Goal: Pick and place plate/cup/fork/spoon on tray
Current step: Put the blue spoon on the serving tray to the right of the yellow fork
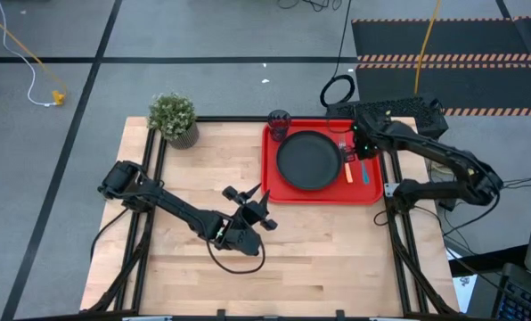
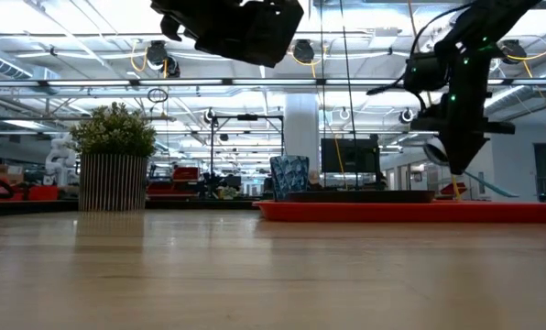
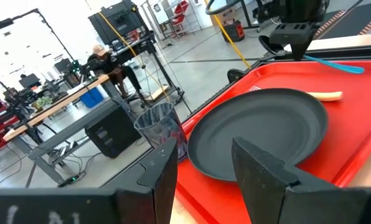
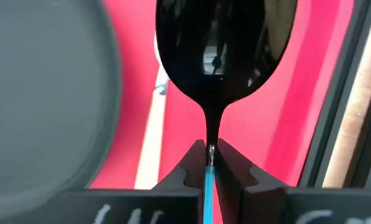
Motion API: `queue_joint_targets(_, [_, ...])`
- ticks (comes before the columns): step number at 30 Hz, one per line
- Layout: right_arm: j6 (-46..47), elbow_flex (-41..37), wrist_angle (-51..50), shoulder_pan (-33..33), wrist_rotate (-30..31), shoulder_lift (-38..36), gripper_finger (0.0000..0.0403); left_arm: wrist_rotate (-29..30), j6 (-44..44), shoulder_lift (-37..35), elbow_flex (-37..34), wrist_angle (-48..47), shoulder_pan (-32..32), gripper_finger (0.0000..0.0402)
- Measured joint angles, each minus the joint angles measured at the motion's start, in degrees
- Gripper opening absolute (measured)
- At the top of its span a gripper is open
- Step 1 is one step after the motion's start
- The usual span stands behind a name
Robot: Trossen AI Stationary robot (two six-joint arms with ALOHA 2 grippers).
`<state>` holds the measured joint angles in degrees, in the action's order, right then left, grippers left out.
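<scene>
The red tray (image 1: 372,192) lies at the table's far right. On it sit the black plate (image 1: 310,160), the fork (image 1: 348,171) with its orange handle beside the plate, and the dark cup (image 1: 278,120) at the far left corner. My right gripper (image 1: 359,147) is above the tray's right part, shut on the spoon (image 4: 220,43). My left gripper (image 1: 252,201) is open and empty above the middle of the table, left of the tray; it also shows in its own wrist view (image 3: 204,180). My right gripper pinches the spoon between its two fingertips at the thin neck (image 4: 211,148), where the dark stem meets the light-blue handle. The fingers come from above, pointing down. The bowl (image 3: 276,43) is lifted clear of the tray. The handle (image 2: 495,186) slants down toward the tray; whether its end touches I cannot tell.
A potted green plant (image 1: 174,118) stands at the table's far left corner. Bare wood (image 1: 203,276) lies left of the tray and along the near edge. A black box and cables (image 1: 399,111) lie beyond the tray's far right corner.
</scene>
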<state>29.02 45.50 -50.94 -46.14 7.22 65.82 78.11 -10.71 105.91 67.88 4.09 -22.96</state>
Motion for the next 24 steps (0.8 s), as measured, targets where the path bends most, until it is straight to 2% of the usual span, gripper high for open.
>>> queue_joint_targets(9, [-1.4, 0.0, 2.2, -4.9, -1.3, 4.8, 0.0004, 0.0, -0.1, 0.0, 0.0, 0.0, 0.0, 0.0154])
queue_joint_targets(24, [-2.5, 0.0, 2.7, -8.1, -3.5, 13.1, 0.0004, 0.0, 0.0, 0.0, 0.0, 0.4, 0.0, 0.0154])
